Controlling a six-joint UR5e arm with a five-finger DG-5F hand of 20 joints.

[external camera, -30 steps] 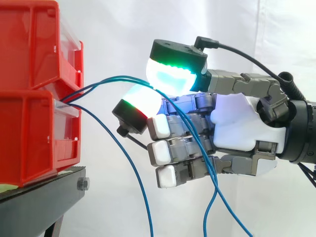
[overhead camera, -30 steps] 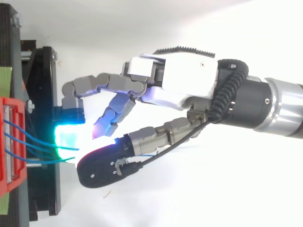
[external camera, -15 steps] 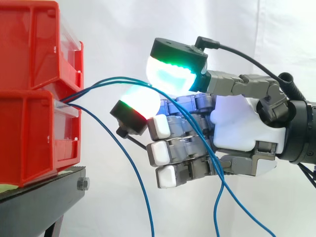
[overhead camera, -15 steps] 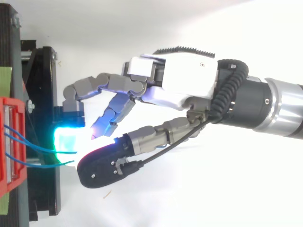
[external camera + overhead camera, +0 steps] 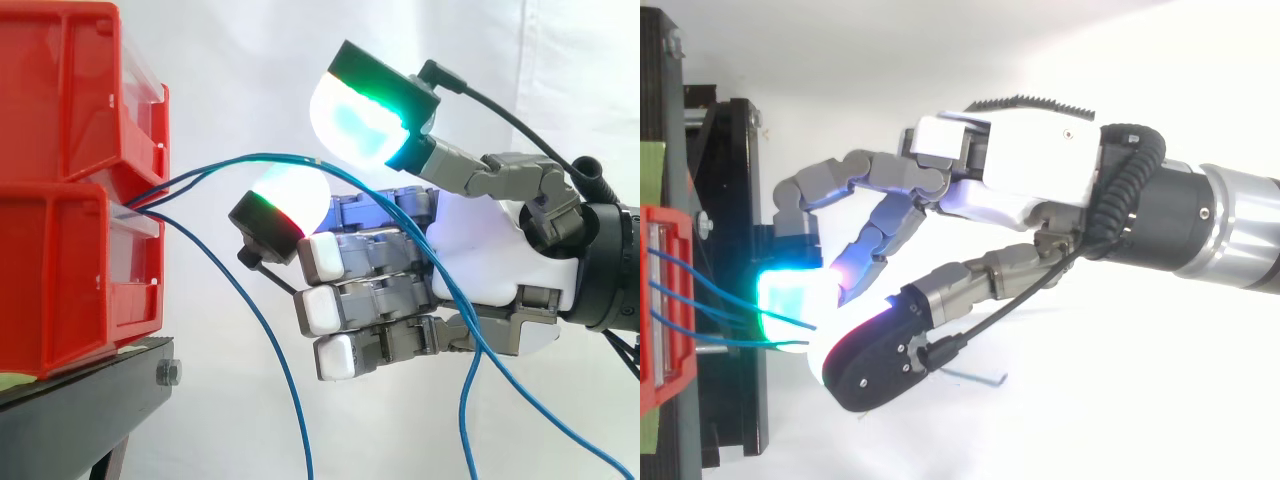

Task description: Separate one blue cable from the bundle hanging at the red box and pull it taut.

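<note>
Two red bins [image 5: 60, 200] are stacked at the far left on a black stand [image 5: 80, 410], in front of a white curtain [image 5: 250, 60]. The blue cables [image 5: 215, 170] come out together where the upper bin meets the lower one. One of them leaves the bundle straight away and hangs down in a long curve to the bottom edge, well clear of everything. The others climb to the right in a shallow arc towards the robot hand [image 5: 480, 250].

In the side view those cables run over the top of the lower pad [image 5: 290, 195], which glows white with a red rim. They pass just under the upper pad [image 5: 360, 115], which glows cyan and green and is tilted upward. The two pads are narrowly parted and do not pinch the cables, which lie between them. Past the pads, the cables slope down across the front of the palm and the other fingers [image 5: 380, 295], which point level towards the bins. They then fall away slack to the lower right.

From above, the cables [image 5: 710, 300] reach from the bin's front edge to the spot where the two glowing pads come close together. The robot hand [image 5: 1010, 160] is near the bins without touching them. The arm [image 5: 1220, 230] enters from the right edge.
</note>
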